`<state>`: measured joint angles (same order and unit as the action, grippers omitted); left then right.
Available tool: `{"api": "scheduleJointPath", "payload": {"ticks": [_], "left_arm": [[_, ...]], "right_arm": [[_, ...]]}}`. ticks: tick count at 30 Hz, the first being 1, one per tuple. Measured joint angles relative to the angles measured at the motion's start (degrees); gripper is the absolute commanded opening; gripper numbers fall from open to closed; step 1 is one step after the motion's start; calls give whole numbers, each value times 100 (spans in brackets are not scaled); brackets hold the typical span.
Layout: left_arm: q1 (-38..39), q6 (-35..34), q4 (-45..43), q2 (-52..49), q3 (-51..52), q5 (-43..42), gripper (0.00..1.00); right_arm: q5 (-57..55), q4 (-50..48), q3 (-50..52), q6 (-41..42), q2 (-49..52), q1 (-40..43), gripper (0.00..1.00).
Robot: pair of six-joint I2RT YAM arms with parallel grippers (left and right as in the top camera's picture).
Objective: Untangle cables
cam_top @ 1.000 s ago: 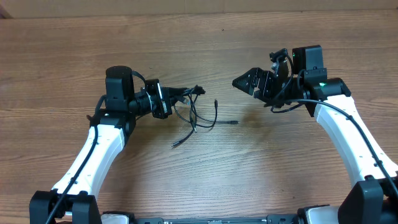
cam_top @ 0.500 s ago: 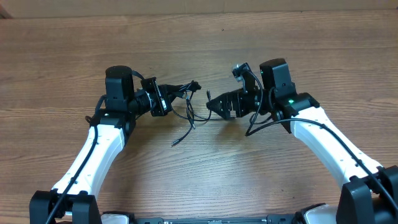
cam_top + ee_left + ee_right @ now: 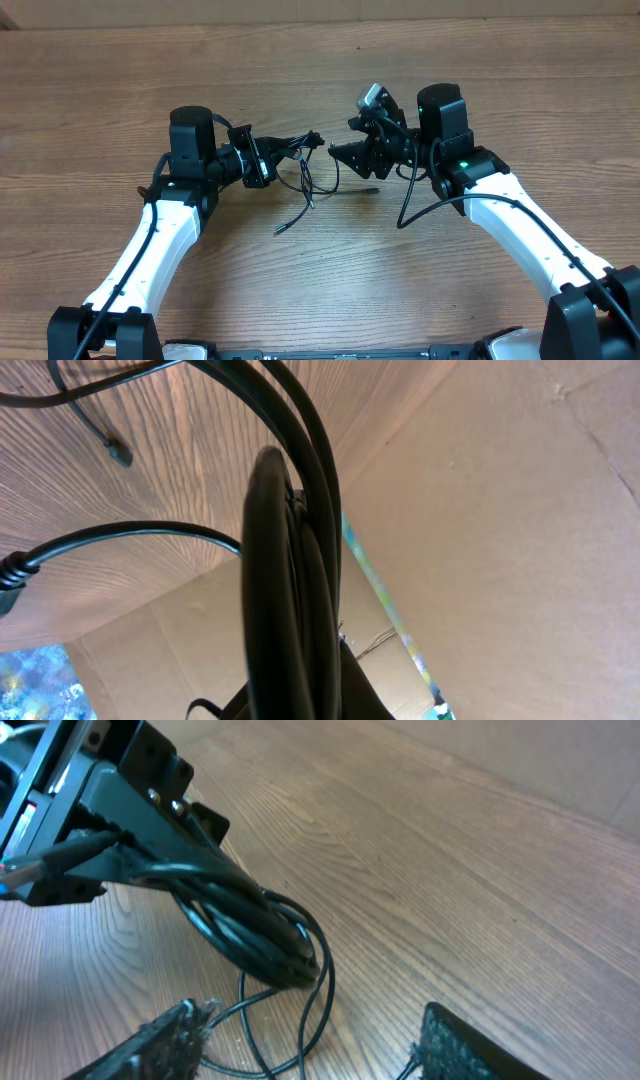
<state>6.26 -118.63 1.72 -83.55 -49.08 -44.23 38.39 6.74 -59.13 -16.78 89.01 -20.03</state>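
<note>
The right pincer has its jaws wide apart and grips nothing. Thin loops of the black cables hang above the wooden table between its fingers and just ahead of them. Beyond the loops, the left pincer is clamped tight on the cable bundle, which droops from its jaws toward the wood.

A wood-grain counter fills the view, with a brown cardboard wall standing along its far edge
</note>
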Motion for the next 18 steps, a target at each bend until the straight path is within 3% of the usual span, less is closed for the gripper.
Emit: {"api": "scheduleJointPath", "payload": {"ticks": [10,14,17,18], "left_arm": [[2,2,-4,0,0,-55,4],[2,2,-4,0,0,-55,4],[2,0,-2,0,0,-55,4],[2,0,-2,0,0,-55,5]], "right_arm": [[13,-284,2,-584,72,0,69],[20,-348,0,-785,149,0,58],[149,-374,0,-857,155,0,59],[227,-378,0,-874,166,0,68]]}}
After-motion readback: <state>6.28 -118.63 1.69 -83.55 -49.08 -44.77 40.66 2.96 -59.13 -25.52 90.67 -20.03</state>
